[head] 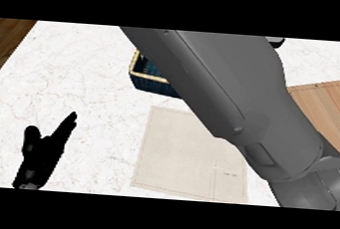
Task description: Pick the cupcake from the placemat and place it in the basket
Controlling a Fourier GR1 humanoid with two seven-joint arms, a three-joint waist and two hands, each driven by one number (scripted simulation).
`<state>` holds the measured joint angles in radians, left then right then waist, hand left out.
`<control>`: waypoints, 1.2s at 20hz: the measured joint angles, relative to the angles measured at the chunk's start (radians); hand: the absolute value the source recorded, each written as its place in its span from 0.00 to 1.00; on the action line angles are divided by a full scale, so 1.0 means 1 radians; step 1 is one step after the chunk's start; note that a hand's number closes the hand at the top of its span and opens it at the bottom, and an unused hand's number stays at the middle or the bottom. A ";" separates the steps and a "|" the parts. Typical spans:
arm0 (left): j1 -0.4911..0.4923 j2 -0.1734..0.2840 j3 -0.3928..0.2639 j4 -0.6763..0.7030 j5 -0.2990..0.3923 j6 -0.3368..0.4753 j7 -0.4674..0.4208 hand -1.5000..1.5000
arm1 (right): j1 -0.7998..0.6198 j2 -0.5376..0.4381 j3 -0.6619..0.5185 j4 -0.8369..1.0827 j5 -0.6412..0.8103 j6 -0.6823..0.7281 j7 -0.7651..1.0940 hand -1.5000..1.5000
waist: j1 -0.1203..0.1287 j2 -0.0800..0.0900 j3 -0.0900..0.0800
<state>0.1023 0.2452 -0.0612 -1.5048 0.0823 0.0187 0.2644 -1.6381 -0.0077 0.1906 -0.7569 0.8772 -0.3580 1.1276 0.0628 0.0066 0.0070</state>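
No cupcake shows; the right forearm (233, 101) sweeps toward twelve o'clock over the basket (148, 72), its hand hidden, so I cannot tell. Probably light, soft, crushable: grip the wrapper sides. Left hand (43, 152) rests spread at eight o'clock; placemat (185, 157) bare.

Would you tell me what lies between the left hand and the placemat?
In the head view, only bare white marble counter separates the left hand from the placemat.
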 measured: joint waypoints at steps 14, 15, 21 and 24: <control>0.010 -0.006 0.013 0.001 -0.007 -0.004 -0.013 0.50 | 0.116 0.003 -0.071 0.125 -0.141 -0.286 -0.126 1.00 | -0.011 0.000 0.003; 0.008 -0.010 0.014 0.002 -0.006 -0.003 -0.008 0.50 | 0.127 0.003 -0.067 0.130 -0.153 -0.300 -0.133 1.00 | -0.012 -0.001 0.004; 0.025 -0.006 0.027 -0.003 -0.006 -0.003 -0.002 0.50 | 0.149 -0.001 -0.038 0.249 -0.084 -0.313 -0.104 1.00 | -0.035 -0.006 0.006; 0.032 -0.008 0.033 -0.002 -0.003 -0.007 -0.008 0.50 | 0.160 0.004 -0.020 0.266 -0.073 -0.286 -0.100 0.00 | -0.042 -0.010 0.007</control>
<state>0.1338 0.2373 -0.0279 -1.5067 0.0791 0.0117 0.2569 -1.4786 -0.0042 0.1711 -0.4908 0.8039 -0.6440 1.0281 0.0207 -0.0032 0.0140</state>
